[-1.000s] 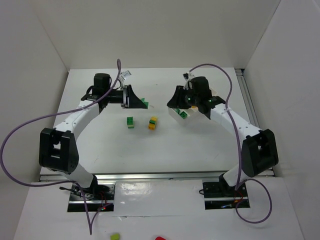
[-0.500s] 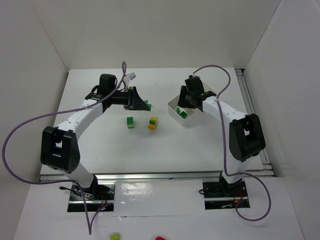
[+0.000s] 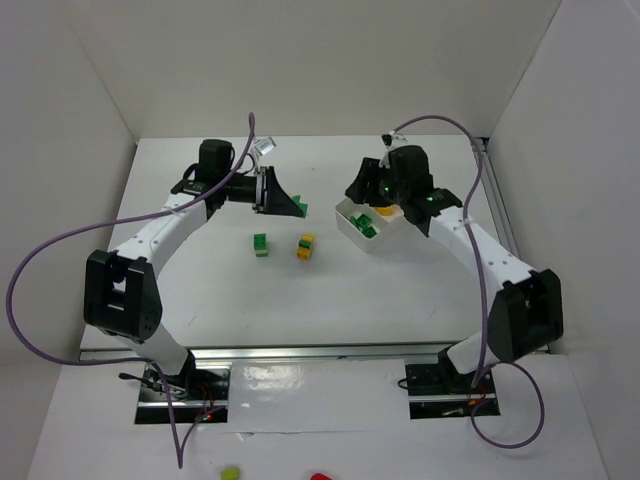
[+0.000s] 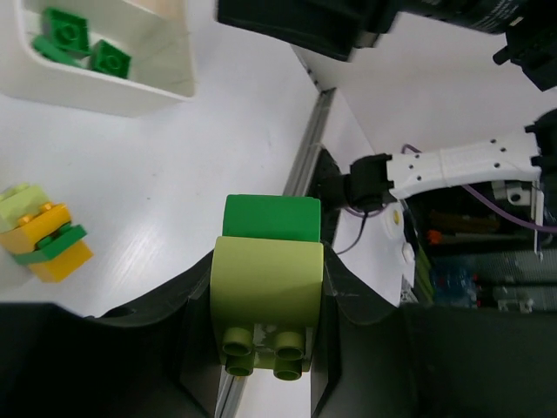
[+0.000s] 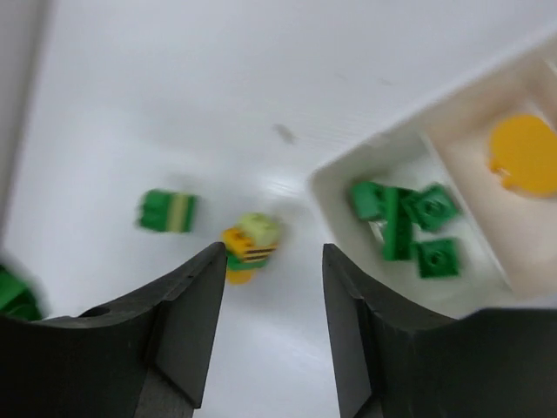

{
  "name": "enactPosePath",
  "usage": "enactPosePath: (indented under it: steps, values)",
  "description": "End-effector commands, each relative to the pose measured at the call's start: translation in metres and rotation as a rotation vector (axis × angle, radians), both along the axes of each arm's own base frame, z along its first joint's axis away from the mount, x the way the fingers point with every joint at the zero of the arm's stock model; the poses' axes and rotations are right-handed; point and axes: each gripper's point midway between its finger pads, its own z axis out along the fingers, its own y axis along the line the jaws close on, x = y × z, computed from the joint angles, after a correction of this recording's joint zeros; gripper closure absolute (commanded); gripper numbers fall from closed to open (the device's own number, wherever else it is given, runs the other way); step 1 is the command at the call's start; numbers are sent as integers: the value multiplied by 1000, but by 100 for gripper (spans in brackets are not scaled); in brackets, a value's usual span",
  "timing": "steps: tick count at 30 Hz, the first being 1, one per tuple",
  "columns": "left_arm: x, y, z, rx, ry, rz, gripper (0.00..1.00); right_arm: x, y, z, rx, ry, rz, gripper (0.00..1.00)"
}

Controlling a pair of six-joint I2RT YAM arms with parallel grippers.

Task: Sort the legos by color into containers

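Observation:
My left gripper (image 3: 292, 207) is shut on a stack of a light green lego (image 4: 266, 279) and a dark green lego (image 4: 270, 218), held above the table left of the white tray (image 3: 352, 231). My right gripper (image 3: 360, 189) is open and empty over the tray's left end; in the right wrist view (image 5: 270, 261) its fingers frame the table between the tray (image 5: 348, 174) and a yellow stacked lego (image 5: 251, 246). Green legos (image 5: 405, 222) lie in one compartment and a yellow piece (image 5: 525, 154) in another. A green stack (image 3: 260, 244) and the yellow stack (image 3: 306, 246) sit mid-table.
White walls enclose the table on three sides. A metal rail (image 3: 497, 200) runs along the right edge behind the tray. Purple cables loop off both arms. The left wrist view also shows the tray (image 4: 130, 91) and the yellow stack (image 4: 43, 233).
My left gripper has moved right toward the tray, still holding the green stack. My right gripper has shifted over the tray's left end; its view is blurred by motion.

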Motion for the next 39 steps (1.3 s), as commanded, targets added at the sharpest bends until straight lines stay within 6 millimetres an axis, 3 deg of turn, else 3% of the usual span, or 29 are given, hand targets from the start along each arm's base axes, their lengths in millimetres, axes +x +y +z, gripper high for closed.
enactPosePath:
  steps: [1,2,3,5,9,13,14,20,27,30,39]
  values:
    - [-16,-7,33,-111,-113,-144,100,-30,45,79,204,-239,341,44]
    - [-20,-7,36,-124,-130,-163,100,-48,59,85,256,-231,461,39]
    - [-22,-7,38,-142,-144,-183,100,-51,62,79,290,-188,488,34]
    - [-26,-7,44,-153,-165,-194,100,-67,78,89,377,-161,619,26]
    - [-32,-9,48,-160,-186,-217,100,-88,99,99,466,-154,749,19]
    - [-34,-9,51,-172,-206,-238,100,-95,102,94,455,-140,798,17]
    - [-34,-9,51,-172,-206,-238,100,-95,104,100,469,-179,819,17]
    - [-33,-9,51,-168,-196,-238,100,-108,115,109,524,-200,910,34]
    - [-37,-11,53,-173,-205,-247,100,-108,126,103,528,-162,935,35]
    - [-38,-11,54,-177,-204,-255,100,-106,130,102,527,-161,932,41]
    - [-40,-10,49,-168,-201,-259,100,-105,136,106,543,-179,933,73]
